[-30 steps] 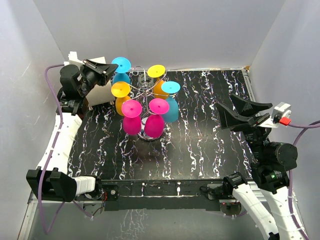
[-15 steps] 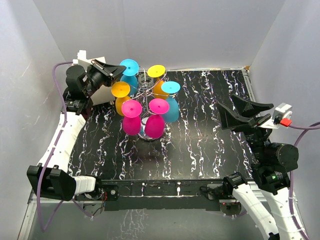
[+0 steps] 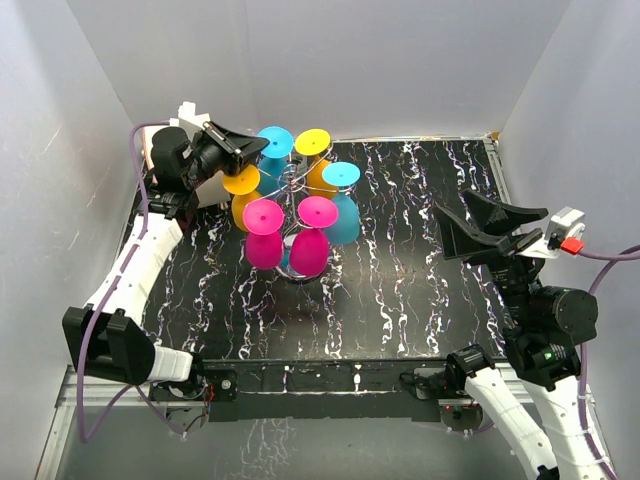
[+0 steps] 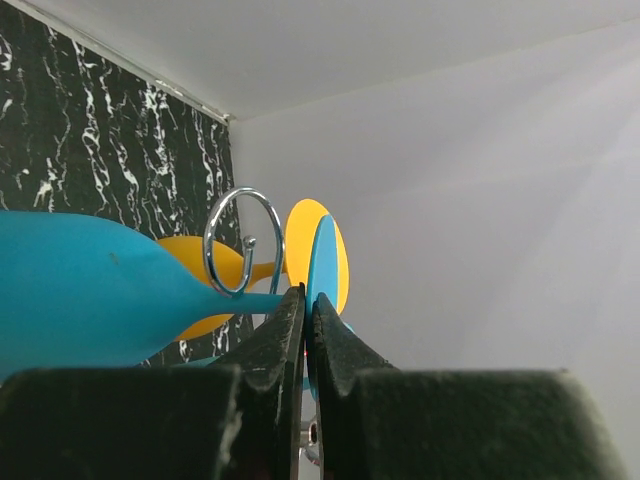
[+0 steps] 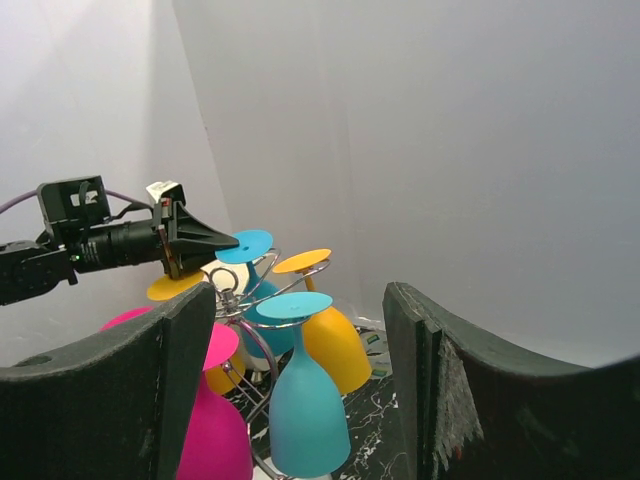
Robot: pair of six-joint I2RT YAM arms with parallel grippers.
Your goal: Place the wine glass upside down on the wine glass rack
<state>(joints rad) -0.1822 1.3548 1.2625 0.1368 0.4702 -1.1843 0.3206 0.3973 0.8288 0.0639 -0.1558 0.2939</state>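
Teal-blue wine glass is up at the top left of the overhead shot, foot disc facing up and bowl hanging down, right at the back-left side of the wine glass rack. The left pincer is clamped on it. From its own wrist cam the two fingers are squeezed together on the thin edge of the blue foot, with the bowl stretching off to the left edge of that frame.

One of the rack's curled wire loops sits right where the stem meets the bowl. Honestly can't tell from this angle whether the stem is actually threaded through it or just lying next to it.

The rest of the rack is pretty full, everything hanging upside down:
- two yellow glasses
- another blue glass
- two pink glasses at the front

The right pincer is at the right middle of the overhead view, well apart from the rack, above the black marbled desk. Its fingers are spread wide with nothing between them. Its wrist cam looks straight across at the rack through the gap between the fingers.
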